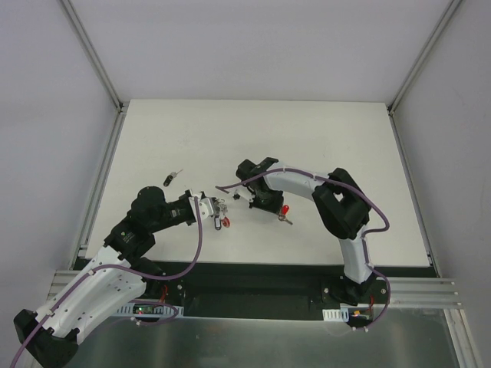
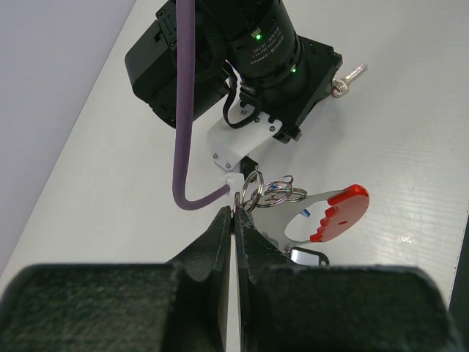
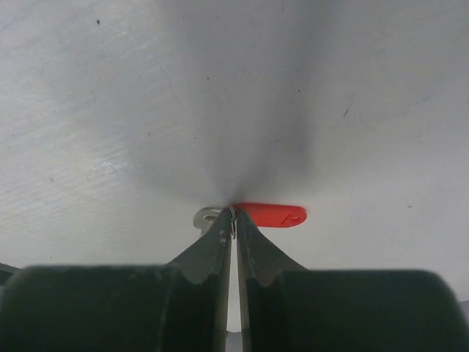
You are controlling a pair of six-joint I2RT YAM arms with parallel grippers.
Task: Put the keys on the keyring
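Two grippers are apart: the left gripper (image 2: 234, 211) clamps the keyring (image 2: 289, 208), and the right gripper (image 3: 233, 221) is down at a red key.

My left arm (image 1: 115, 249): base at the near-left corner, reaching forward and inward with the elbow folded, left wrist (image 1: 178, 210) pointing right toward the middle of the desk (image 1: 253, 130). My left jaws are pressed flat together along their whole length, tips pinching the wire of the keyring (image 2: 251, 185).

My right arm (image 1: 341, 207): up from its base at near right, elbow bent high, forearm swung left across the desk, right wrist (image 1: 257, 178) pointing almost straight down. My right jaws show only a hairline slit, tips down at a red key.

Both sets of tips are apart.
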